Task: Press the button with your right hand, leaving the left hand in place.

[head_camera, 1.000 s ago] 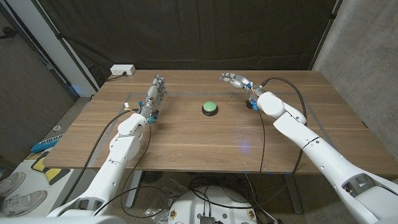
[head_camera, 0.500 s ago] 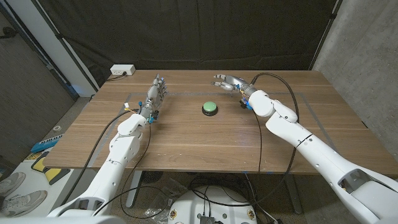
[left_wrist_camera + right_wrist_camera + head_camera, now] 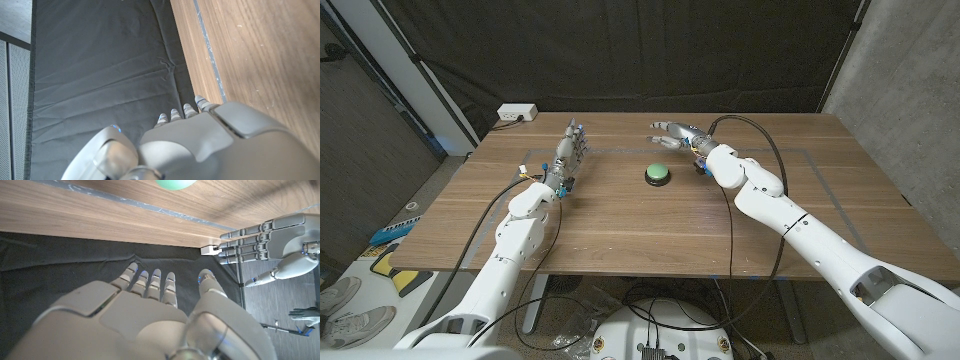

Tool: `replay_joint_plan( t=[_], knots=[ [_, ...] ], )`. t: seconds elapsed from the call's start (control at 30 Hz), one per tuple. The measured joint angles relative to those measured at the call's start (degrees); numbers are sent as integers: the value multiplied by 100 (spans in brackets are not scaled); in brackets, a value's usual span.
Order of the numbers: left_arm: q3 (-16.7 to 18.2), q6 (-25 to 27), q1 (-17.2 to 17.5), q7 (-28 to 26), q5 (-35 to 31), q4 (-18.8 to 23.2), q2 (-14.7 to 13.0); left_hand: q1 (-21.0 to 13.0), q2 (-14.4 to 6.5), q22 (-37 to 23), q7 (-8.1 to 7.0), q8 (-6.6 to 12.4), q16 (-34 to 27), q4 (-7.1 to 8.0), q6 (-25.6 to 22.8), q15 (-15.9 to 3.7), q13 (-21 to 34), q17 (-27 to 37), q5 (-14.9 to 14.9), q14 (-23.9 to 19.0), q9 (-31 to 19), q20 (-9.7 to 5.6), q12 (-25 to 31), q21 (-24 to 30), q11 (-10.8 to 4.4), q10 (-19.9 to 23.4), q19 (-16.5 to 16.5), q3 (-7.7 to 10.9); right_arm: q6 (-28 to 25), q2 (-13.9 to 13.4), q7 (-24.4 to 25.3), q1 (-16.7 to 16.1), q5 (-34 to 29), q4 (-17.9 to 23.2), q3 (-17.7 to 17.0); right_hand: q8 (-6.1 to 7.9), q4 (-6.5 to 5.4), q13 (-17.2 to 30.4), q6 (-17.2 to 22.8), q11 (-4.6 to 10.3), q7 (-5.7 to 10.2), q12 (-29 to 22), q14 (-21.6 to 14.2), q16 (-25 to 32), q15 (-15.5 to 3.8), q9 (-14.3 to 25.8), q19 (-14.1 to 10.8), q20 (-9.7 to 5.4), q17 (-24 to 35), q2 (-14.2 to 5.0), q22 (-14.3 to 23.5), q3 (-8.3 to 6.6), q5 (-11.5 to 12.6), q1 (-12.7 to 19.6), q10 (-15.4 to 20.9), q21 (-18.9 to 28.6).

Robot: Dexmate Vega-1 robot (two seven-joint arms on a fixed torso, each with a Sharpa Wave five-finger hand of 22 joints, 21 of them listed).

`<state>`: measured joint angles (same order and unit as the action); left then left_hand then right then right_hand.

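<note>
Wooden table (image 3: 620, 215), green button (image 3: 174, 183) edge-cropped.

The left hand (image 3: 200, 145) has its fingertips (image 3: 188, 110) straight, the wooden table (image 3: 260, 55) beside them and a black curtain (image 3: 105, 70) ahead.

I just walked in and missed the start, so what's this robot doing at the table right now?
The robot is going for the green button in the middle of the wooden table. Its right hand is open, with fingers spread, just beyond the button and not touching it. The left hand waits over the table's left side, fingers straight, holding nothing. The button isn't pressed yet.
</note>
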<state>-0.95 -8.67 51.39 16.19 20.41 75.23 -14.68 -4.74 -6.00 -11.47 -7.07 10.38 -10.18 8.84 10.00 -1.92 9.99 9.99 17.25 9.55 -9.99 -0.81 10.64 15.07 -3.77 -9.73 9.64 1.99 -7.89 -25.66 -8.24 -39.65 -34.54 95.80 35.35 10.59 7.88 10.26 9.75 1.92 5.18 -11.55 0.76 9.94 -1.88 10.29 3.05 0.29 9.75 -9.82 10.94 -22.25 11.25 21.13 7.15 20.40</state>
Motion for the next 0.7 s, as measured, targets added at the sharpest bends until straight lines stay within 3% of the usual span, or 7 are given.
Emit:
replay_joint_plan(
  t=[0.2, 0.43, 0.7],
  knots=[
    [4, -11, -25, 18, 1, -41, 2, 0, 0, 0, -18, 0, 0, 0, -18, 0, 0, 0, 0, 0, 0, 0, 0, 0, 0, 0, 0, 0, 296, 125, 56, 52, -10, -247, 82, -27, -137, 0, -194, 57, -15, 57, 203, 0, -15, -1, 106, -59, 0, 1, 0, 74, -14, -1, -244, -72],
    [5, -11, -39, 26, 1, -61, 2, 0, 0, 0, -18, 0, 0, 0, -18, 0, 0, 0, 42, 0, 0, 0, 0, 0, 0, 0, 0, 0, 592, 228, 63, 91, 79, -498, 148, -27, -393, -15, -354, 115, -36, 98, 591, -23, -14, -1, 411, -141, 26, 26, 0, 175, -90, -308, -525, -244],
    [2, -5, -49, 32, -6, -67, 0, 0, 0, 0, -18, 0, 0, 0, -18, 0, 0, 0, 42, 0, 0, 0, 0, 0, 0, 0, 0, 1, 841, 339, 52, 129, 140, -739, 241, -27, -555, -15, -415, 131, -57, 122, 782, -23, -24, -17, 622, -194, 26, 43, 14, 289, -90, -490, -725, -359]
  ],
)
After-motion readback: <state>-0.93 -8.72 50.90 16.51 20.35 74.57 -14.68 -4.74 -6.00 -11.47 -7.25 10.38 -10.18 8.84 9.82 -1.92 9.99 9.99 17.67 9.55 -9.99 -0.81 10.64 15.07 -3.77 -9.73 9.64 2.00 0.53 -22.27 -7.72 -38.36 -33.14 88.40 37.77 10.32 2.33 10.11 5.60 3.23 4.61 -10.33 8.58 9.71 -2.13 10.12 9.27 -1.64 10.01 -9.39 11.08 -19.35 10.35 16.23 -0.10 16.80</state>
